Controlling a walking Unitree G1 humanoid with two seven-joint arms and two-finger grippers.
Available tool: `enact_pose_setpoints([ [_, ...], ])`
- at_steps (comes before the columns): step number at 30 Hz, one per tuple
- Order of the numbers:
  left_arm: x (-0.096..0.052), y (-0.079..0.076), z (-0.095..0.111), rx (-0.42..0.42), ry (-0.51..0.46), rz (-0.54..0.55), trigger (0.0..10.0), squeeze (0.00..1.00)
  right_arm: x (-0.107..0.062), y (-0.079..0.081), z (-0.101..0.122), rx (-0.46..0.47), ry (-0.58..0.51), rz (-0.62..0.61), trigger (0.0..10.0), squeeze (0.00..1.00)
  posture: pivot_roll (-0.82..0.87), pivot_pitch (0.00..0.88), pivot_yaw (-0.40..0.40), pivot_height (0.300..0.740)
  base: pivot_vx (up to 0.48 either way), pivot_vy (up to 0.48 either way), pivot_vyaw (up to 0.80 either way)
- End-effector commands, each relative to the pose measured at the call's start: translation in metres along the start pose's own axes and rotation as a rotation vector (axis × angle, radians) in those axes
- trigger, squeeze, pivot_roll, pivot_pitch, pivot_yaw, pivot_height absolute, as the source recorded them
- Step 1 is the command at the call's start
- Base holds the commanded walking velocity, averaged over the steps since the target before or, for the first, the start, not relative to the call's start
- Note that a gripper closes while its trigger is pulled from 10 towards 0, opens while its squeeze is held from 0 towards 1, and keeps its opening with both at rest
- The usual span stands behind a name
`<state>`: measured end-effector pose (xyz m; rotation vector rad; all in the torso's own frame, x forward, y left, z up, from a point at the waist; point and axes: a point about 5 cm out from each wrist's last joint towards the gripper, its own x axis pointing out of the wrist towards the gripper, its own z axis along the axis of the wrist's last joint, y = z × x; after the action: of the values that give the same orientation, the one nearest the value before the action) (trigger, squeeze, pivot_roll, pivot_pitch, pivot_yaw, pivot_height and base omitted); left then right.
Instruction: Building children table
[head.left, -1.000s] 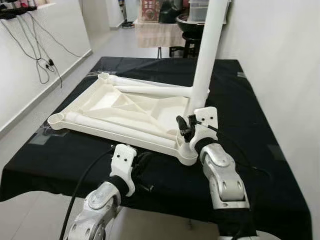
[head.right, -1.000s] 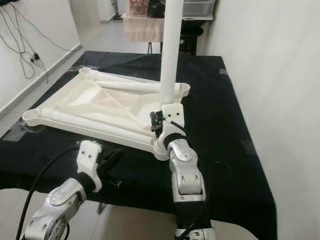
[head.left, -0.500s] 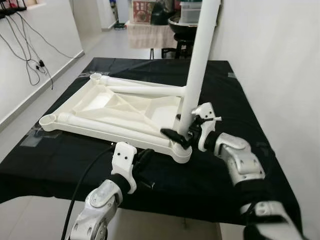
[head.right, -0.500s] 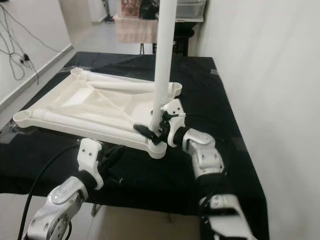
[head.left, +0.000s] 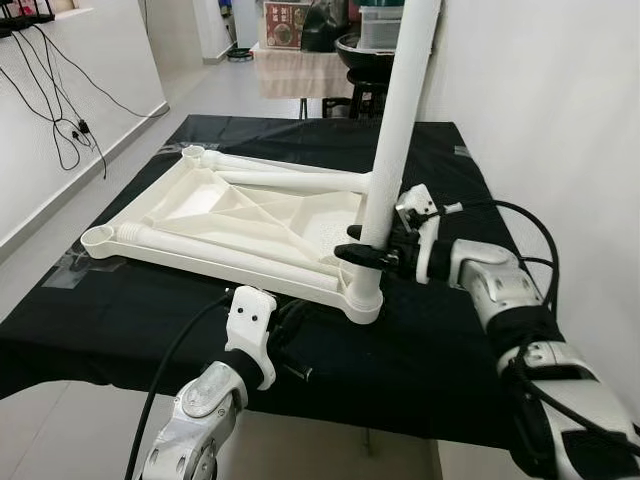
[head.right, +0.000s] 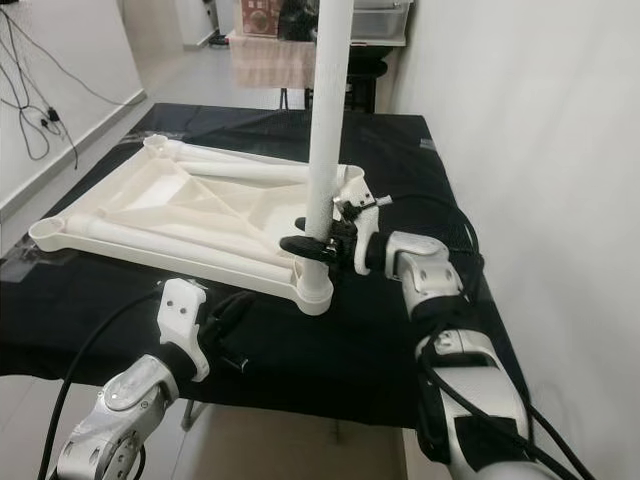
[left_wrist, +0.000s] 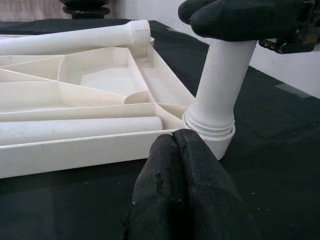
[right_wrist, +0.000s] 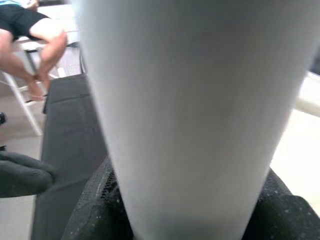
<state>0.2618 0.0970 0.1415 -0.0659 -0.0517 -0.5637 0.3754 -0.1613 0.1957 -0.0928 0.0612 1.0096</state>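
An upside-down white table top (head.left: 240, 215) lies on a black-covered table (head.left: 440, 350). The right gripper (head.left: 372, 255) clasps a tall white leg (head.left: 398, 130) standing in the near corner socket (head.left: 362, 300). The left gripper (head.left: 290, 335), fingers pressed together and holding nothing, hovers just beside that corner. Risk — a tilted leg may cross-thread, or the unheld top may spin with the twisting.

The right arm reaches in from the right side, forearm bent inward and lying roughly level, and its right tool (head.left: 366, 253) is clamped sideways around the upright white leg (head.left: 395, 150) — one black finger (head.right: 303, 246) wraps across the near face. The left arm rises from below, elbow low, wrist white-capped; the left tool (left_wrist: 184, 165) has its two black fingers pressed together — tips pointing forward.
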Motion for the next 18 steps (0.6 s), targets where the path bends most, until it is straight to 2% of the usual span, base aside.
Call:
enact_pose_setpoints([
  [1, -0.001, 0.002, -0.002, -0.003, 0.004, 0.011, 10.0, 0.00, -0.002, 0.003, -0.017, 0.031, 0.032, -0.040, 0.0, 0.00, -0.01, 0.061, -0.038, 0.740, 0.000, 0.000, 0.00],
  [3, -0.001, 0.002, -0.002, -0.003, 0.004, 0.011, 10.0, 0.00, -0.002, 0.003, -0.017, 0.031, 0.032, -0.040, 0.0, 0.00, -0.01, 0.061, -0.038, 0.740, 0.000, 0.000, 0.00],
  [4, -0.001, 0.002, -0.001, -0.003, 0.003, 0.011, 10.0, 0.00, -0.004, 0.004, -0.025, 0.053, 0.032, -0.122, 0.0, 0.00, -0.01, 0.066, -0.037, 0.740, 0.000, 0.000, 0.00],
  [5, -0.002, 0.004, -0.001, 0.000, 0.004, 0.012, 10.0, 0.00, -0.003, 0.006, -0.047, 0.128, 0.095, -0.564, 0.0, 0.00, -0.02, 0.074, -0.021, 0.740, 0.000, 0.000, 0.00],
  [6, -0.002, 0.004, -0.001, 0.000, 0.004, 0.012, 10.0, 0.00, -0.003, 0.006, -0.047, 0.128, 0.095, -0.564, 0.0, 0.00, -0.02, 0.074, -0.021, 0.740, 0.000, 0.000, 0.00],
  [7, -0.002, 0.005, -0.001, 0.002, 0.004, 0.012, 10.0, 0.00, -0.010, 0.007, -0.058, 0.160, 0.159, -0.860, 0.0, 0.00, -0.02, 0.074, -0.021, 0.740, 0.000, 0.000, 0.00],
  [8, -0.002, 0.006, 0.000, 0.003, 0.005, 0.011, 10.0, 0.00, -0.006, 0.034, -0.068, 0.165, 0.200, -0.913, 0.0, 0.00, -0.03, 0.081, -0.009, 0.740, 0.000, 0.000, 0.00],
  [9, -0.002, 0.007, -0.001, 0.003, 0.008, 0.006, 10.0, 0.00, 0.001, 0.054, -0.067, 0.134, 0.196, -0.901, 0.0, 0.00, -0.04, 0.075, 0.004, 0.740, 0.000, 0.000, 0.00],
  [10, -0.002, 0.008, -0.001, 0.004, 0.011, 0.003, 10.0, 0.00, 0.011, 0.065, -0.062, 0.084, 0.179, -0.803, 0.0, 0.00, -0.05, 0.071, 0.009, 0.740, 0.000, 0.000, 0.00],
  [12, -0.001, 0.008, -0.002, 0.002, 0.013, 0.002, 10.0, 0.00, 0.011, 0.065, -0.062, 0.084, 0.175, -0.791, 0.0, 0.00, -0.05, 0.063, 0.009, 0.740, 0.000, 0.000, 0.00],
  [15, 0.000, 0.009, -0.002, -0.011, 0.012, 0.000, 10.0, 0.00, 0.009, 0.052, -0.065, 0.107, 0.182, -0.811, 0.0, 0.00, -0.03, 0.065, -0.018, 0.740, 0.000, 0.000, 0.00],
  [18, 0.001, 0.009, -0.001, -0.012, 0.010, 0.002, 10.0, 0.00, 0.013, 0.050, -0.065, 0.116, 0.180, -0.785, 0.0, 0.00, -0.03, 0.065, -0.014, 0.740, 0.000, 0.000, 0.00],
])
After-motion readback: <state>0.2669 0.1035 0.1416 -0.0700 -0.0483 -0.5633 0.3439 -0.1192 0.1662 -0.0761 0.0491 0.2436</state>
